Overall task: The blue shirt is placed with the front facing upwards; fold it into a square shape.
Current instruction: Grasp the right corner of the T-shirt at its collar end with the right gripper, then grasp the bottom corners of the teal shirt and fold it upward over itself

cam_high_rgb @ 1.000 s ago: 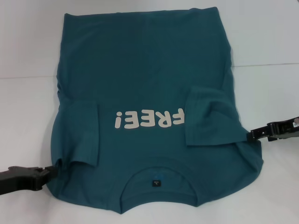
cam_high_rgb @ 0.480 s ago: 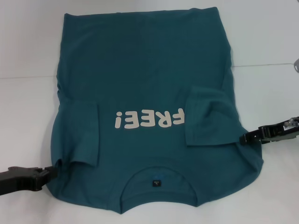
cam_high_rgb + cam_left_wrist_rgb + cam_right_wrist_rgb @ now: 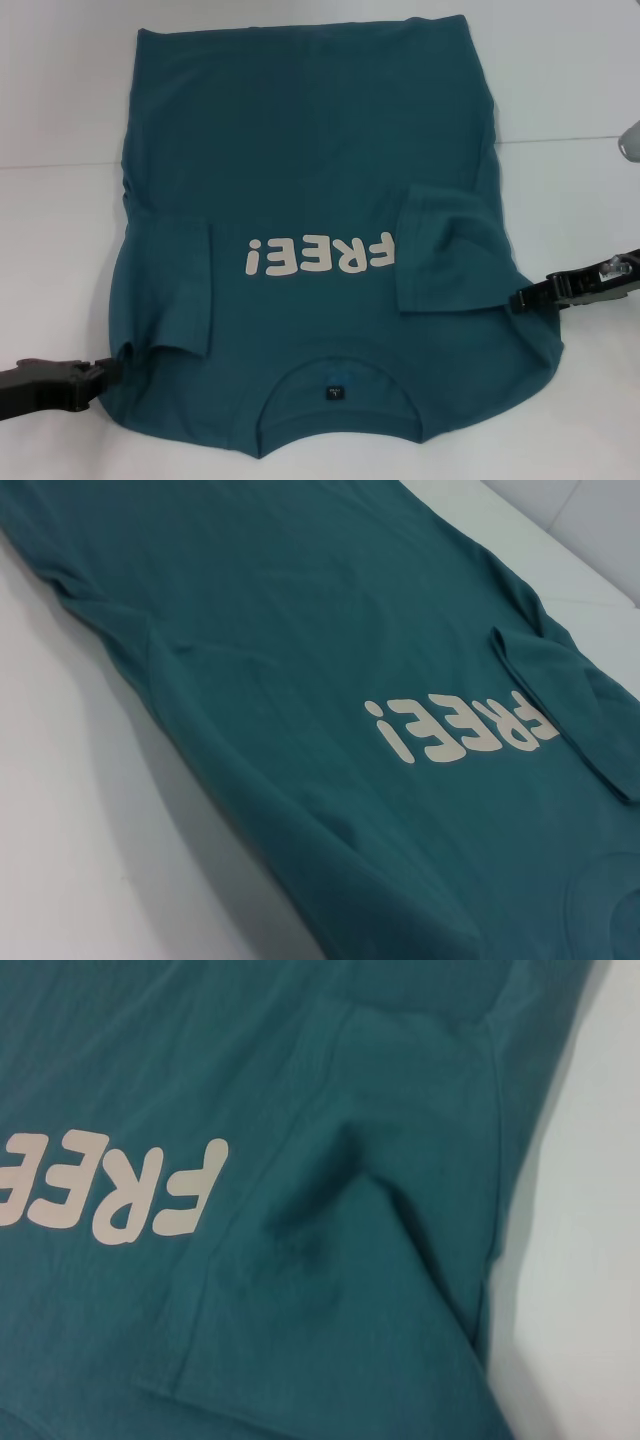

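Observation:
The blue shirt [image 3: 310, 170] lies flat on the white table, front up, with its collar [image 3: 340, 372] and small dark tag [image 3: 331, 393] nearest me. Cream "FREE!" lettering [image 3: 320, 255] reads upside down from here. Both short sleeves are folded in over the chest, one on the left [image 3: 180, 285] and one on the right [image 3: 450, 250]. My left gripper [image 3: 110, 373] rests low at the shirt's near-left shoulder edge. My right gripper [image 3: 520, 298] touches the right edge just below the folded sleeve. The wrist views show shirt [image 3: 300, 630] and sleeve cloth [image 3: 380, 1290] and white table.
White table [image 3: 60, 230] surrounds the shirt on both sides, with a seam line running across it behind the arms. A small grey object [image 3: 631, 142] pokes in at the right edge. The shirt's hem reaches the far edge of view.
My right gripper has shifted slightly left and down, still at the shirt's right edge. The left gripper and the shirt have barely moved.

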`<state>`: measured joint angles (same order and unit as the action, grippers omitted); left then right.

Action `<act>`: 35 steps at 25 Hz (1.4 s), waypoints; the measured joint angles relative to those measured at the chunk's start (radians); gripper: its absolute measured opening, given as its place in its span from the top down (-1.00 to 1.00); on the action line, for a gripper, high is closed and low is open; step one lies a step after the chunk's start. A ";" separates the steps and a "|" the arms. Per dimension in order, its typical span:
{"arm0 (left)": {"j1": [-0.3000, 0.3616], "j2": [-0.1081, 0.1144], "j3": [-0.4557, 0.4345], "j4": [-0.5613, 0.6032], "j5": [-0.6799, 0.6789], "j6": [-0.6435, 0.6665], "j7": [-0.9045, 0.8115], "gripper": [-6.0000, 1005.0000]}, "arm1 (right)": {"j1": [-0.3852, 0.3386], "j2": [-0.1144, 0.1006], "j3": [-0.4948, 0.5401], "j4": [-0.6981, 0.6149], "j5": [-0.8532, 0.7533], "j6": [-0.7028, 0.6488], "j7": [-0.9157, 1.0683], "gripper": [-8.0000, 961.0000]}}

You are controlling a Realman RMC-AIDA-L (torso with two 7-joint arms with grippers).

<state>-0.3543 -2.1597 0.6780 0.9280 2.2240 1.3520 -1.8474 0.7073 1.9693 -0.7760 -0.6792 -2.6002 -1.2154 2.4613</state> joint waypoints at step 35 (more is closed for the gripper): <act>0.026 -0.002 -0.014 0.035 -0.007 0.116 -0.013 0.93 | -0.041 -0.008 -0.023 -0.100 0.004 -0.108 -0.011 0.94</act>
<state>-0.3282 -2.1615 0.6639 0.9631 2.2170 1.4681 -1.8607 0.6663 1.9610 -0.7986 -0.7789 -2.5959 -1.3234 2.4506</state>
